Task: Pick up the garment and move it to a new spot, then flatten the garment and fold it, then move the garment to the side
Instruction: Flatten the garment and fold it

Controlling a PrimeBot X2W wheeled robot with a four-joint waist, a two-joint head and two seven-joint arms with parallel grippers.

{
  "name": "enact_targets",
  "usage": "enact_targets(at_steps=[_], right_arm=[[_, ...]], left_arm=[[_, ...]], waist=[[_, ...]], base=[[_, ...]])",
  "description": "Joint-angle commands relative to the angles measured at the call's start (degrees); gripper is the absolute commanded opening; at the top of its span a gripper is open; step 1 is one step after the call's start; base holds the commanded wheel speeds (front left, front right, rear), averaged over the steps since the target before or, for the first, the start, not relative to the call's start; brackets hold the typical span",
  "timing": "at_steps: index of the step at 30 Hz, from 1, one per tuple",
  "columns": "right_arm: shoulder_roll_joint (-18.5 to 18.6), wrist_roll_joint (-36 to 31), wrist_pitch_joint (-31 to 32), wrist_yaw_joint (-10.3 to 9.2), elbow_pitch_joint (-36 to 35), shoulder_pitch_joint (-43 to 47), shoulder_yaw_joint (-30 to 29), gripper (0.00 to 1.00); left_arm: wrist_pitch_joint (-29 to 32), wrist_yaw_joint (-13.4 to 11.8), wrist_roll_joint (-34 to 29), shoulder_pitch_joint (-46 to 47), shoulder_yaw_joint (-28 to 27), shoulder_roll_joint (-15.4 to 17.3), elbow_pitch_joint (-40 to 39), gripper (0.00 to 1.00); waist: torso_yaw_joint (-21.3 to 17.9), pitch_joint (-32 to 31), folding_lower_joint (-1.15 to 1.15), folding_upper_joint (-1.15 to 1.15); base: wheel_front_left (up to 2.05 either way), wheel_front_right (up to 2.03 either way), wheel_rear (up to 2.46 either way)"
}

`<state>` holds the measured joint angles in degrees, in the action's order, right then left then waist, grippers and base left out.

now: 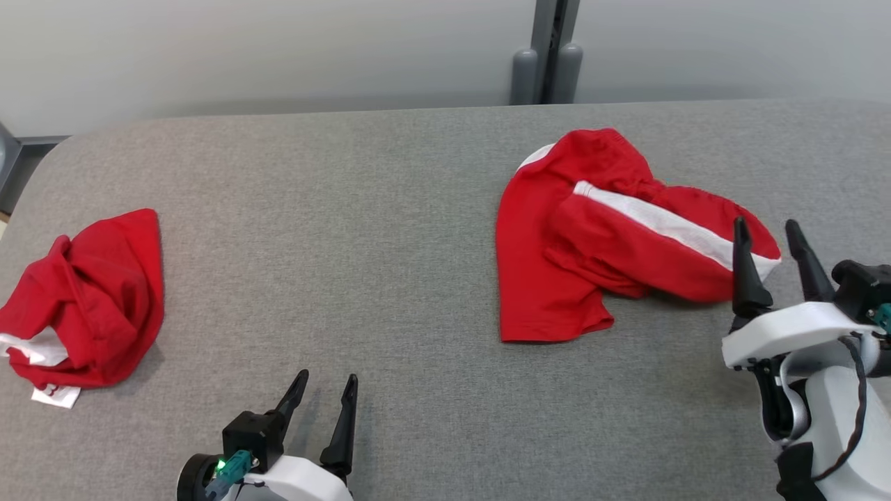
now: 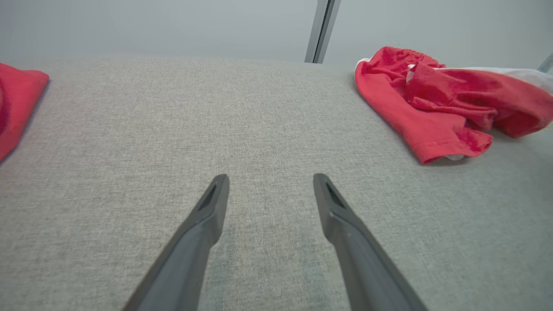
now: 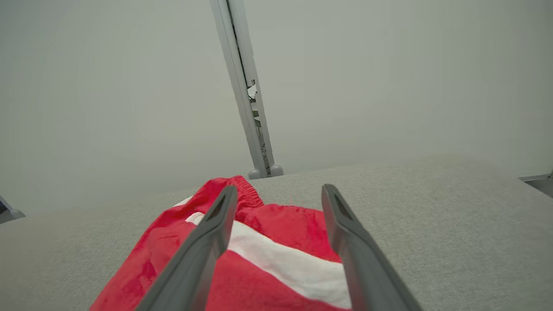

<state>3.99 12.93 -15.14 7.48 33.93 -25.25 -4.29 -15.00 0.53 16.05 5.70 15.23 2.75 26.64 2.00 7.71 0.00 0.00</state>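
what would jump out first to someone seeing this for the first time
The bright red garment with a white stripe lies loosely spread at the right of the grey table, with the open right gripper at its near right edge. A second crumpled red garment sits at the far left. The left gripper, also open, hovers over bare table at the near edge between them.
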Motion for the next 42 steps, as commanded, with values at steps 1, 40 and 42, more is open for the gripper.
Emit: enact_targets(at_steps=[1,40,42], right_arm=[[-0.1,-2.5,0.0,0.03,-2.3,1.4,-0.9,1.00],[-1.0,3.7,0.0,0.02,-12.7,2.8,4.2,1.00],[-0.9,3.8,0.0,0.02,-13.0,2.9,4.2,1.00]], left_arm=[[-0.3,0.2,-0.4,0.6,-0.4,0.3,0.0,1.00],[6.0,5.6,20.6,49.7,28.9,0.3,24.0,1.00],[7.0,5.1,22.5,51.3,29.9,0.3,25.6,1.00]], waist=[[-0.6,-0.3,0.00,0.00],[-18.6,16.3,0.00,0.00],[-19.2,16.7,0.00,0.00]], base=[[0.00,0.00,0.00],[0.00,0.00,0.00],[0.00,0.00,0.00]])
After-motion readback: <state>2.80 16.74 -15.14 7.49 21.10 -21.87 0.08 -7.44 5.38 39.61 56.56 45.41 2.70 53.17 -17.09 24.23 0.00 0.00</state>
